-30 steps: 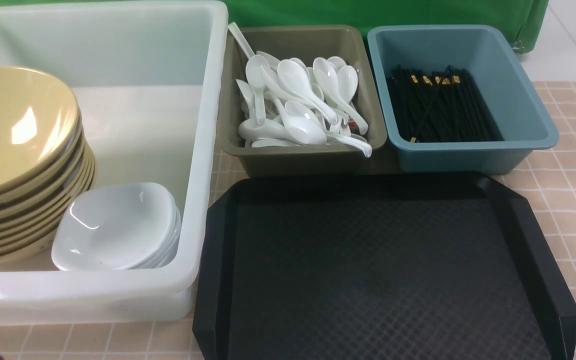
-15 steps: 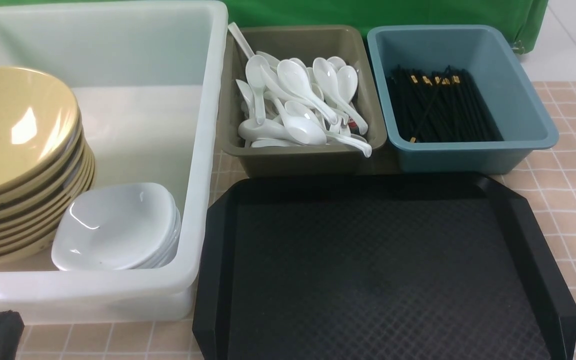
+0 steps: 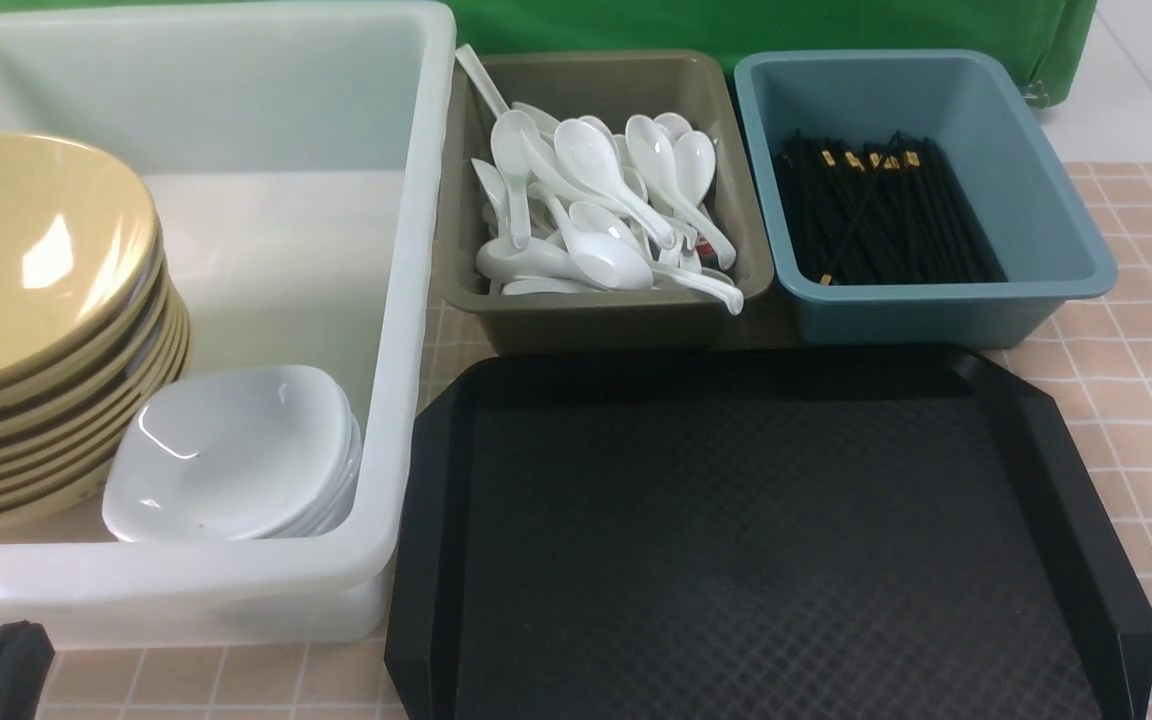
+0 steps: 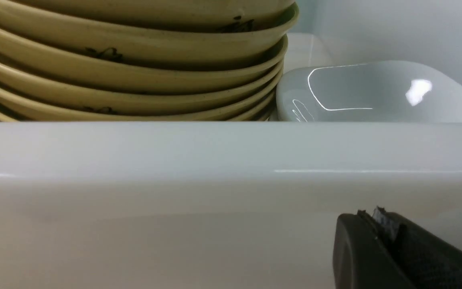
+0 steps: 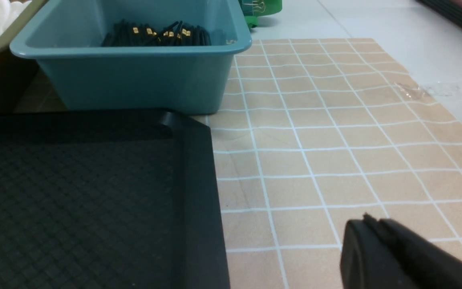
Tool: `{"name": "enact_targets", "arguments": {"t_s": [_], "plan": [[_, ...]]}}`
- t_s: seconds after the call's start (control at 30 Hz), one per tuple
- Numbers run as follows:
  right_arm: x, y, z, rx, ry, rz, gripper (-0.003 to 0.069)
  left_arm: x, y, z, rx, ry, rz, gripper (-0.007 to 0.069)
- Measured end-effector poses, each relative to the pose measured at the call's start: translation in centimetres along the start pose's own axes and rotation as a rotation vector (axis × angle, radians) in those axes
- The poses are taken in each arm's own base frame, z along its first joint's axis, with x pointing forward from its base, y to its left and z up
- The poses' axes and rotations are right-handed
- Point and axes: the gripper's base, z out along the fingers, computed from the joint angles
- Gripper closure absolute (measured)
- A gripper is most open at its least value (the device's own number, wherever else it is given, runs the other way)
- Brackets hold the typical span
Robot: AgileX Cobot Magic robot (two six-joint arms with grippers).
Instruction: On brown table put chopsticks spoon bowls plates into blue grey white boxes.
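Your left gripper (image 4: 379, 218) was clenched, empty, low outside the white box (image 3: 406, 300); your right gripper (image 5: 369, 224) clenched, empty, over the table (image 5: 335, 132). Bowls (image 3: 36, 300) and plates (image 3: 226, 450) sat stacked there, spoons (image 3: 596, 200) in grey, chopsticks (image 3: 886, 215) in blue, lengthwise front-to-back. Tray (image 3: 736, 540) bare: sorting looked finished.

Green cloth (image 3: 736, 25) behind — pale tiled floor (image 3: 1151, 90) right.

Setting: staged test bench posing as a canteen dish-sorting station. Evidence: table (image 3: 1146, 330) covered in a tile-print sheet; green cloth backdrop (image 3: 736, 25); pale tiled floor (image 5: 375, 18); black serving tray (image 3: 766, 540); sorting tubs of stacked bowls (image 3: 36, 330), spoons (image 3: 596, 210), chopsticks (image 3: 876, 215).
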Motion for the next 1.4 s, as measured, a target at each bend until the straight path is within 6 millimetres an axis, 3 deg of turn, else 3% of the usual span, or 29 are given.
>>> {"name": "enact_targets", "arguments": {"t_s": [1.4], "plan": [[0.01,0.00,0.00,0.000,0.001,0.000,0.0547,0.00,0.00,0.00,0.000,0.000,0.000,0.0623]]}}
